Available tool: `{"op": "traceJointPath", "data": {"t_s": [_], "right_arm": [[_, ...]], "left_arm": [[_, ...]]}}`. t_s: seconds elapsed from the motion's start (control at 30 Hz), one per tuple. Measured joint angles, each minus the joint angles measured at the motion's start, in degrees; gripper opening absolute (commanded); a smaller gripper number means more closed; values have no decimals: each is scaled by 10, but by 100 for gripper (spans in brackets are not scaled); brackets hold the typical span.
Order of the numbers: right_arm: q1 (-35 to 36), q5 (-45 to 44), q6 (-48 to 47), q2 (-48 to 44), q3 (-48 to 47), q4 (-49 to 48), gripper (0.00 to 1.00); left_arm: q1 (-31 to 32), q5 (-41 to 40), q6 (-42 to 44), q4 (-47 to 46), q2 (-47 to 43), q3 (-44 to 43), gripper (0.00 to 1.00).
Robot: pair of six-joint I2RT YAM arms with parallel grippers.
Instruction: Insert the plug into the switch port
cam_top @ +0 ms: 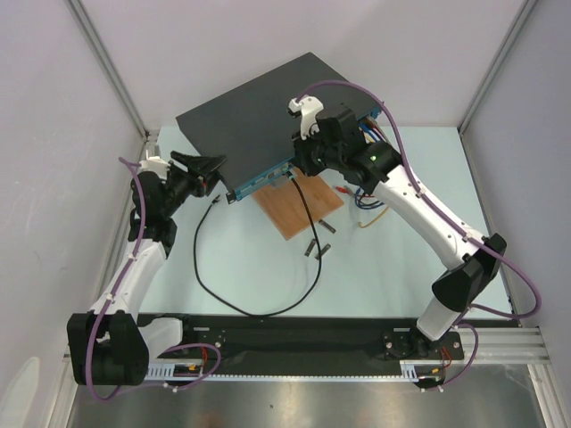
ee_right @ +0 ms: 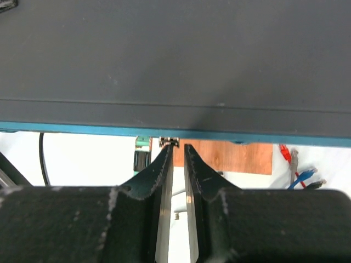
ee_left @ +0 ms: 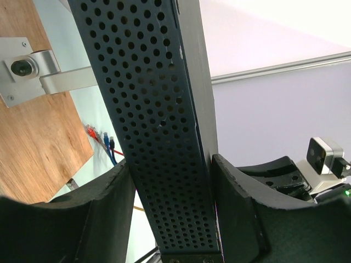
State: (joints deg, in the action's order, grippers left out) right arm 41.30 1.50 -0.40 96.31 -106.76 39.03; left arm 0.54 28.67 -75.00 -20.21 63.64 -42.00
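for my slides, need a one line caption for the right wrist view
right fingers, nearly together, tips at the plug at the teal front edge of the switch

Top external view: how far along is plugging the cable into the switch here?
Done: the left gripper is clamped on the switch at its perforated side, bracing it. In hand: the right gripper is empty, its fingers beside the plug right at the teal front face, with the black cable trailing behind. Left: confirming the plug is seated, which the views do not show, then letting go.
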Motion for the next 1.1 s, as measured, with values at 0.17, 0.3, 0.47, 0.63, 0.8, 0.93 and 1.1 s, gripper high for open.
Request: {"op": "traceJointPath", "data": {"t_s": [0.17,0.3,0.47,0.63,0.8,0.93,1.1], "right_arm": [[0,-4,11,-18,39,-44,18],[0,-5,19,-24,52,-59,17],[-3,1,24,-31,70,-78,18],[-14,18,24,-40,86,-93,21],[-43,69,20,-47,93,-93,37],[-80,107,5,-93,126,-75,50],[-127,138,-21,-210,194,-49,55]], "left_arm": [[0,-1,0,0,0,0,0],[1,-4,0,0,0,0,0],[1,-6,0,0,0,0,0],[1,-5,0,1,0,0,0],[1,1,7,16,1,-10,1],[-3,11,15,39,4,-23,9],[-5,16,20,48,4,-27,36]]}}
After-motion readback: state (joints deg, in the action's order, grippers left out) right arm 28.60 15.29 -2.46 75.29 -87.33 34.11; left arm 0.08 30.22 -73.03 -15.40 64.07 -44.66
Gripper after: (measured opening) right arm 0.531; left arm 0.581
